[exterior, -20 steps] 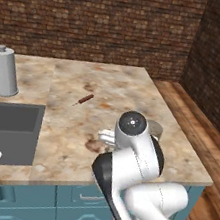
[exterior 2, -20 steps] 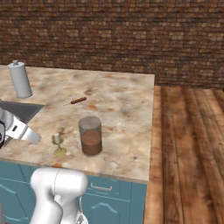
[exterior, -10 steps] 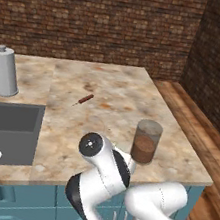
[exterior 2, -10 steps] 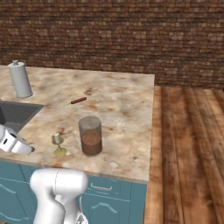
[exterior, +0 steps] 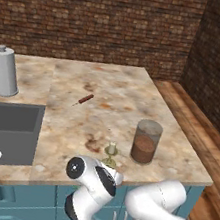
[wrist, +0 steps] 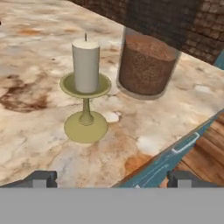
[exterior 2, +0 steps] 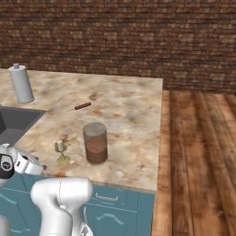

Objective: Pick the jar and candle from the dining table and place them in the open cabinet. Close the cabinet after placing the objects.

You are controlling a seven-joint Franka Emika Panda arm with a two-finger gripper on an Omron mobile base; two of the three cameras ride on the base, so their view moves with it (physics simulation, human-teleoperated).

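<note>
Hand view, candle (wrist: 85,65) wick, left base view, sink (exterior: 7,130)

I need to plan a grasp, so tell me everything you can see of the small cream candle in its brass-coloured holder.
The small cream candle in its yellow-brass stemmed holder stands upright near the front edge of the tan-and-brown marbled stone table. It is a short cream cylinder with a thin wick, seated in a shallow dish above a slim stem and a round flat foot. The foot rests on the stone. The clear glass jar with brown contents stands close beside it, apart. Nothing grips the candle.
</note>
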